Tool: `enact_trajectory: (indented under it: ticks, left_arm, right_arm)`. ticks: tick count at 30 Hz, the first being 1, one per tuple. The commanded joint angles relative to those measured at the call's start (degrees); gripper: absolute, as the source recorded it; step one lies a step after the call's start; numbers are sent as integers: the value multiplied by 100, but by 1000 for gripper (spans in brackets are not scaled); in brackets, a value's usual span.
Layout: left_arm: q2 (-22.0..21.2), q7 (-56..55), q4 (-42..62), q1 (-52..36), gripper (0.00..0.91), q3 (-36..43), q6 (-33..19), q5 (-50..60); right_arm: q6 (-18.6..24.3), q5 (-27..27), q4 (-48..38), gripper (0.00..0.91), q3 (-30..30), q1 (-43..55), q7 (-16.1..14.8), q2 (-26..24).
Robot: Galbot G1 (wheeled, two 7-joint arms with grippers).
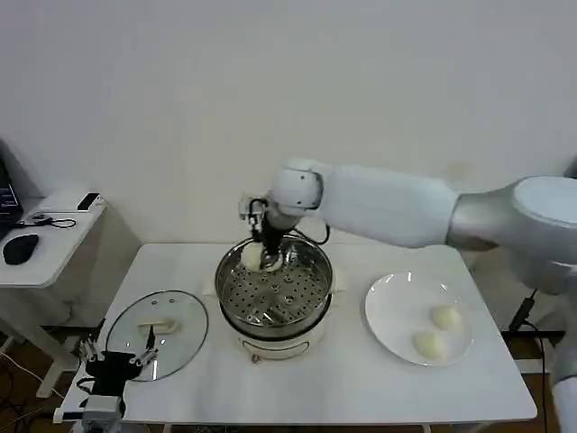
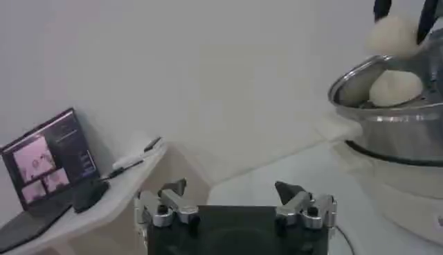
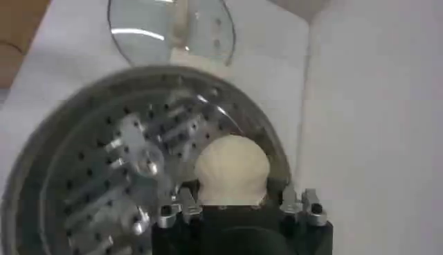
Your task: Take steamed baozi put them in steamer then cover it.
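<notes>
Head view: the right gripper (image 1: 267, 245) holds a baozi (image 1: 251, 257) over the far-left edge of the steamer (image 1: 274, 290); two more buns (image 1: 445, 317) sit on the plate (image 1: 389, 316); the cover (image 1: 157, 334) lies on the table.

Left wrist view: the left gripper (image 2: 235, 205) hangs spread wide and empty.

Right wrist view: the held bun looks soft and light, best pinched gently at its sides.

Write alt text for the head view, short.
The right pincer holds a baozi over the far left edge of the open steamer at the table's centre. Two more baozi sit on a white plate to the right; the glass cover lies to the left, by the left pincer.
</notes>
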Motion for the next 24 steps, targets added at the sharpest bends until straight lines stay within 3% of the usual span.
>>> enact_trajectory:
  ticks: [1, 19, 21, 22, 24]
  left_arm:
    - [6, 3, -38, -10, 907, -38, 3, -10]
    - [-12, -12, -53, 30, 907, -63, -14, -3]
    - [-14, -12, -67, 47, 907, -65, -16, -3]
    - [-17, -12, -74, 51, 907, -63, -15, -2]
    - [-18, -12, -83, 59, 907, -56, -15, 1]
  right_arm:
    - [-505, 497, -158, 665, -131, -293, 304, 480]
    - [-500, 217, -558, 675, -48, -595, 322, 587]
    - [-501, 194, -559, 776, -44, -614, 318, 582]
    - [-502, 177, -560, 907, -36, -626, 323, 577]
    - [-502, 141, -546, 907, -33, -640, 327, 558]
